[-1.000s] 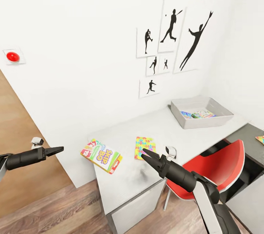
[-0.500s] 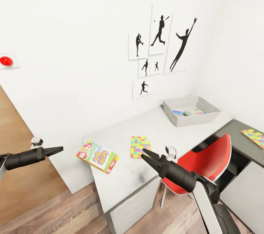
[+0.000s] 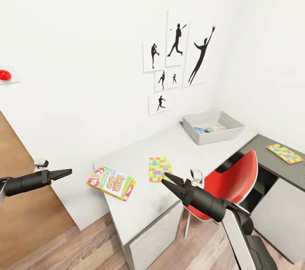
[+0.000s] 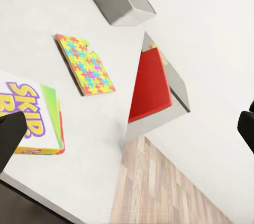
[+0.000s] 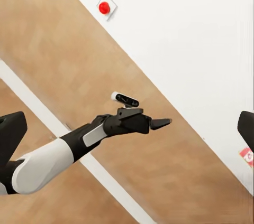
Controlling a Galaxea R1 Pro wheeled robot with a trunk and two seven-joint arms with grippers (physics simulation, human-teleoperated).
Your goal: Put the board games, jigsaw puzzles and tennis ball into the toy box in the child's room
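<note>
Pastel-printed, the flat rectangular board game box lies at lower centre-left on the pale grey-white counter, just beside the thin multicoloured jigsaw puzzle board. Both the left gripper and right gripper hover empty, jaws open. Best approach: open wide, descend squarely over the box.

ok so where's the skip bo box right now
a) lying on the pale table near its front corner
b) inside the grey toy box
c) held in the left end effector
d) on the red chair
a: the Skip-Bo box lies flat on the table, beside the jigsaw puzzle and far from the toy box.
</note>
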